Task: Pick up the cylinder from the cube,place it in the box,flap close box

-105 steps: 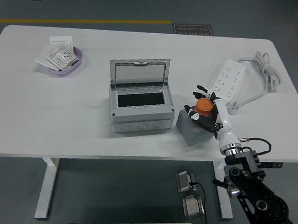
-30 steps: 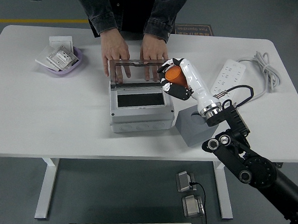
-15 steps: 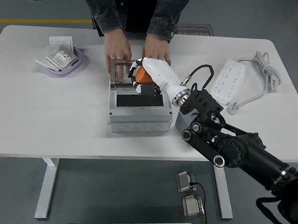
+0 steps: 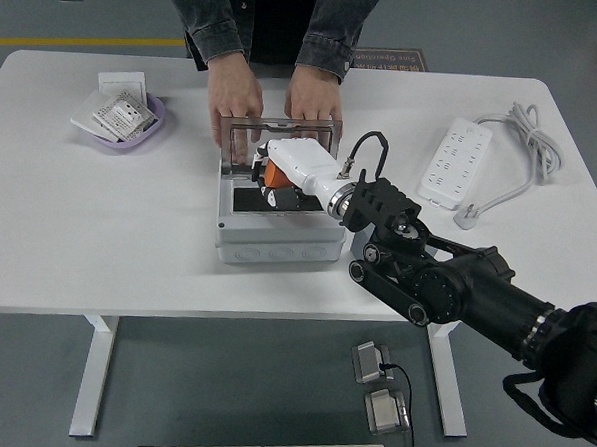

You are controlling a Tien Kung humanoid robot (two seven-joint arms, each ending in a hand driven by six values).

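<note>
My right hand (image 4: 273, 177) is shut on the orange cylinder (image 4: 266, 172) and holds it over the dark opening of the grey box (image 4: 278, 234). The box's clear lid (image 4: 280, 132) stands open at the back. A person at the far side holds the lid with both hands, one (image 4: 234, 112) on its left part and one (image 4: 313, 106) on its right. The grey cube is almost wholly hidden behind my right arm (image 4: 446, 281). My left arm is out of view.
A purple bowl (image 4: 152, 109) with paper packets sits at the far left. A white power strip (image 4: 455, 164) with its cable (image 4: 523, 145) lies at the far right. My right arm crosses the table's near right part.
My right hand has carried the cylinder off the cube and left, to above the box opening. The person came to the far side and took hold of the lid.
</note>
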